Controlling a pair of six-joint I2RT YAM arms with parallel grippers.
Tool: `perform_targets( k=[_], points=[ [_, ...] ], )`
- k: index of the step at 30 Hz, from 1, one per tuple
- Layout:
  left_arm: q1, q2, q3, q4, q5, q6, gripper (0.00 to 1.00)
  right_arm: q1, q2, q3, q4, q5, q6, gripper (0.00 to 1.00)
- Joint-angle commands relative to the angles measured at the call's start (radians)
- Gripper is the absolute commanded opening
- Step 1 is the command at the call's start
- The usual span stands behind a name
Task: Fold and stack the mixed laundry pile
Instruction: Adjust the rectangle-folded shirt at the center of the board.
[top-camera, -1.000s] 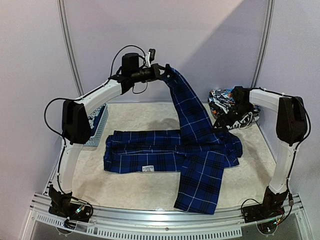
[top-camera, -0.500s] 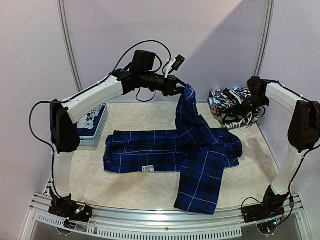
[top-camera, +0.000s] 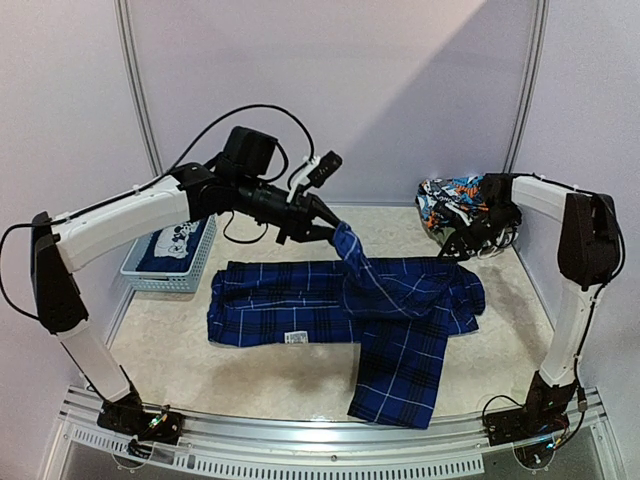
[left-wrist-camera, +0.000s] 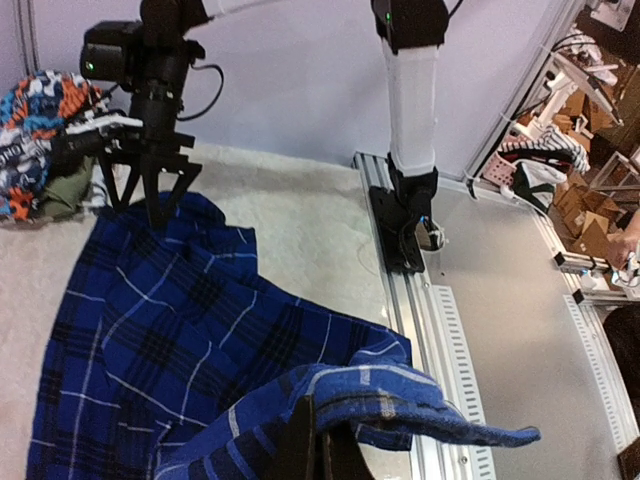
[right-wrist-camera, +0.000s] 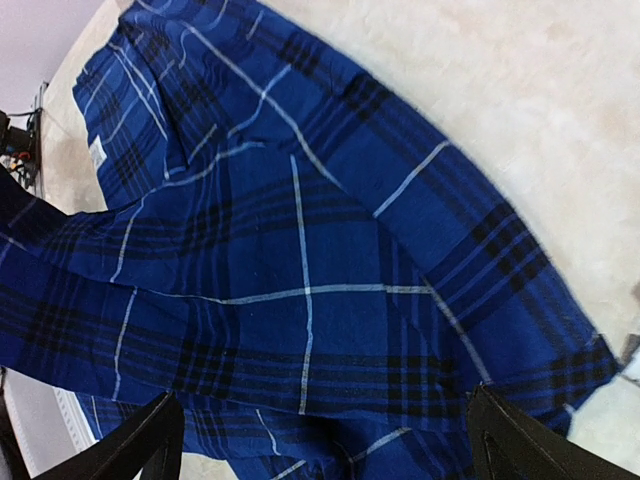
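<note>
The blue-and-black plaid shirt (top-camera: 300, 310) of the laundry pile lies spread on the table, one sleeve reaching toward the near edge. My left gripper (top-camera: 330, 232) is shut on the other sleeve's end and holds it high above the shirt's middle. In the left wrist view the fabric (left-wrist-camera: 400, 400) drapes over the closed left gripper (left-wrist-camera: 322, 420). My right gripper (top-camera: 458, 247) hovers open over the shirt's right edge. In its own view the right gripper (right-wrist-camera: 325, 400) has only plaid cloth (right-wrist-camera: 300, 250) below it, nothing between the fingers (right-wrist-camera: 150, 440). A colourful bundle of clothes (top-camera: 450, 200) lies behind it.
A light-blue slotted basket (top-camera: 195, 262) stands at the back left with a navy printed garment (top-camera: 170, 243) inside. Bare tabletop (top-camera: 270, 375) shows in front of the shirt. The table's metal rail (left-wrist-camera: 440, 330) runs along the near edge.
My left gripper has moved sideways high above the table, bringing the sleeve over the shirt's middle. The right gripper has barely shifted and stays open.
</note>
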Motion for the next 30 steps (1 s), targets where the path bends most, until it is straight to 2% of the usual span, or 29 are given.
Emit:
perform_targets(
  k=[1,6,10,13,18,20,23,25,28,30],
  points=[
    [-0.040,0.010,-0.036,-0.060,0.002,0.007,0.00,0.023,0.041,0.016,-0.052,0.029,-0.034,0.99],
    [-0.041,0.017,-0.009,-0.068,-0.076,0.053,0.00,0.025,0.051,0.008,-0.070,0.045,-0.059,0.99],
    [-0.044,0.043,0.051,-0.069,-0.075,0.044,0.00,0.027,0.042,-0.007,-0.063,0.039,-0.044,0.99],
    [-0.045,0.056,0.071,-0.009,-0.124,-0.009,0.00,0.026,0.034,-0.023,-0.063,0.031,-0.041,0.99],
    [-0.046,0.126,0.158,0.157,-0.130,-0.135,0.00,0.027,0.051,-0.011,-0.061,0.023,-0.036,0.99],
    [-0.046,0.178,0.241,0.162,-0.248,-0.197,0.00,0.028,0.066,0.015,-0.068,0.022,-0.010,0.99],
    [-0.039,0.269,0.400,0.146,-0.483,-0.338,0.00,0.026,0.068,0.029,-0.042,0.062,0.031,0.99],
    [-0.023,0.341,0.481,0.188,-0.587,-0.473,0.00,0.026,0.059,0.023,-0.004,0.108,0.074,0.99],
    [0.039,0.499,0.644,0.288,-0.616,-0.731,0.00,0.023,0.053,0.021,0.033,0.175,0.128,0.99],
    [0.083,0.648,0.824,0.317,-0.613,-0.898,0.00,0.017,0.055,0.023,0.059,0.232,0.160,0.99]
  ],
)
